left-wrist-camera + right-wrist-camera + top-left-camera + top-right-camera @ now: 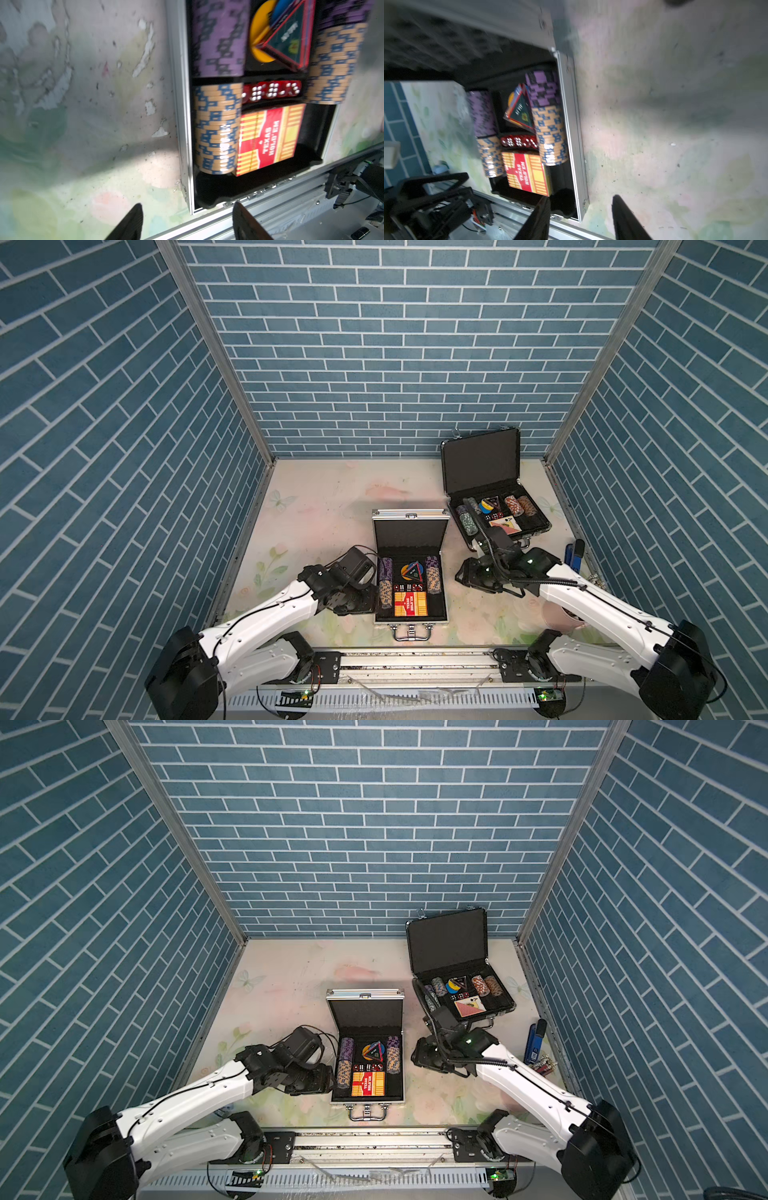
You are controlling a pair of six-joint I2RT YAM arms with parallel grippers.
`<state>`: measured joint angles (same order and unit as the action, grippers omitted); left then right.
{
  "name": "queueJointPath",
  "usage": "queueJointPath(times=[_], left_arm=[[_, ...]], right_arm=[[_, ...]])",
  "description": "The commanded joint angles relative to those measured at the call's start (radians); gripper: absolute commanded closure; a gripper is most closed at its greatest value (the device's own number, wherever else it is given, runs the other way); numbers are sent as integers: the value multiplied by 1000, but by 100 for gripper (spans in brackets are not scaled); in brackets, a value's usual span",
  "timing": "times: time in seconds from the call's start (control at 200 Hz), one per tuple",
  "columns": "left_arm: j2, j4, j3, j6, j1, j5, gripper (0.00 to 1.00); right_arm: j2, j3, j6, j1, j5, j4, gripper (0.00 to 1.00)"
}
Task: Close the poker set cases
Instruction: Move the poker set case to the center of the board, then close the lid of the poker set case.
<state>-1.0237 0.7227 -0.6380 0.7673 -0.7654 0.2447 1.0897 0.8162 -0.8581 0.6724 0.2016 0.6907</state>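
Left tool [187, 204] beside open silver case [180, 104]

Black-lined silver case [409, 513] and black case [480, 460]; pastel floral table [324, 497].

Red-and-yellow card box [268, 139] in the silver case [180, 104], white lettering "TEXAS HOLD'EM", legible in both wrist views, green triangular plaque [291, 37], pale lettering too blurred to read, red dice [274, 91], white pips, counts unclear
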Motion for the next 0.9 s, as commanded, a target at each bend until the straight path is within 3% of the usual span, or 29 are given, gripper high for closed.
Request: queueJointPath(times=[0.0,0.21,0.52,0.705,0.895], left_arm=[[40,52,-12,-18,26,-42,24],[103,2,25,-58,193,-1,16],[42,-92,28,-137,361,76,9],[33,-108,29,-169,418,103,7],[35,-117,37,-187,465,120,6]], right_arm=[[-14,112,112,-77,24,104,47],[119,335,223,-198,85,70,45],[358,610,243,-220,186,-63,45],[450,658,215,-214,315,-111,50],[435,608,203,-206,368,-114,57]])
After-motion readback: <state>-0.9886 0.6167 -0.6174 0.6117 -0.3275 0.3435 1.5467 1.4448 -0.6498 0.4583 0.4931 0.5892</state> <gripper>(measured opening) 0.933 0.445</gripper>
